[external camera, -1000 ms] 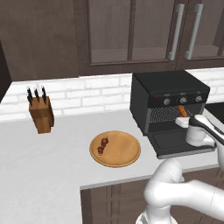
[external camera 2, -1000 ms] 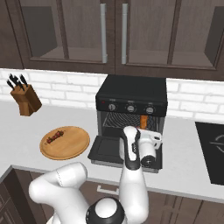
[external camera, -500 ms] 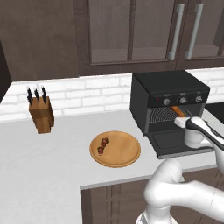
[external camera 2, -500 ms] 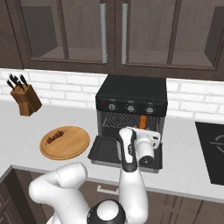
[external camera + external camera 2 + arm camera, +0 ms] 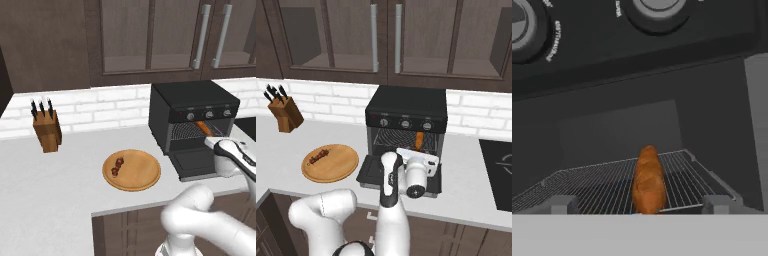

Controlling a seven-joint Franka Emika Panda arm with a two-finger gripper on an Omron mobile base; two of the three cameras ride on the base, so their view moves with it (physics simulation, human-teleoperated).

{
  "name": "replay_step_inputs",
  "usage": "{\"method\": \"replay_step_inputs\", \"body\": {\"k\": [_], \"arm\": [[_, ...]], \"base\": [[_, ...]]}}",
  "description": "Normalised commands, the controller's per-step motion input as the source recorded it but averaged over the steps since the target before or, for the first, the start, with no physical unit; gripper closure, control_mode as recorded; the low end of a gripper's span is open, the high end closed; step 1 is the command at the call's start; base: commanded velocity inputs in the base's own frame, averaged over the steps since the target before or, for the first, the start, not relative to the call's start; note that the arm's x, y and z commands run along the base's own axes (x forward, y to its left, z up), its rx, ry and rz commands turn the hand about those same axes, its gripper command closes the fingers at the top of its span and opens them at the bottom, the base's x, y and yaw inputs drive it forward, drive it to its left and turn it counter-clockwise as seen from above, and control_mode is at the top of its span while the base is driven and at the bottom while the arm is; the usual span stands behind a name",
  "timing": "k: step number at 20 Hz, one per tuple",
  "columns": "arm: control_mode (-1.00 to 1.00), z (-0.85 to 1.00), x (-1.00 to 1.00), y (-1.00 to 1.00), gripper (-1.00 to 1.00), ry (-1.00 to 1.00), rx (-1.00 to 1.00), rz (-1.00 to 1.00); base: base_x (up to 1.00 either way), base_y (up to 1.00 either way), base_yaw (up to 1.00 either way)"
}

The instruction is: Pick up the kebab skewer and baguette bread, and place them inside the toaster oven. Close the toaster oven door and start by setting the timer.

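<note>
Baguette is seen lying lengthwise on the wire rack inside the oven, toward its right side; in the base views an orange-brown end shows thru the opening. Door is dropped open, flat over the desk. End effector is held at the oven mouth, fingers spread wide either side of the loaf, nothing gripped. Three knobs sit above. Skewer lies on the round wooden plate, left of the oven. Knife block stands further left, near the brick wall.
</note>
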Motion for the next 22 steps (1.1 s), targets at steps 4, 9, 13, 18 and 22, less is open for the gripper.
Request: {"method": "replay_step_inputs", "body": {"k": [4, 9, 13, 18, 22], "arm": [[-1.00, 0.87, -0.92, -0.23, -1.00, 0.27, 0.00, -0.08], [-1.00, 0.98, -0.84, -0.25, -1.00, 0.39, 0.02, -0.07], [-1.00, 0.96, -0.82, -0.11, -1.00, 0.45, 0.04, -0.11], [-1.00, 0.72, -0.85, 0.00, -1.00, 0.43, 0.01, -0.12], [-1.00, 0.31, -0.47, 0.42, -1.00, 0.33, -0.01, -0.09]], "base": [[0.00, 0.00, 0.00], [0.00, 0.00, 0.00], [0.00, 0.00, 0.00], [0.00, 0.00, 0.00], [0.00, 0.00, 0.00]]}}
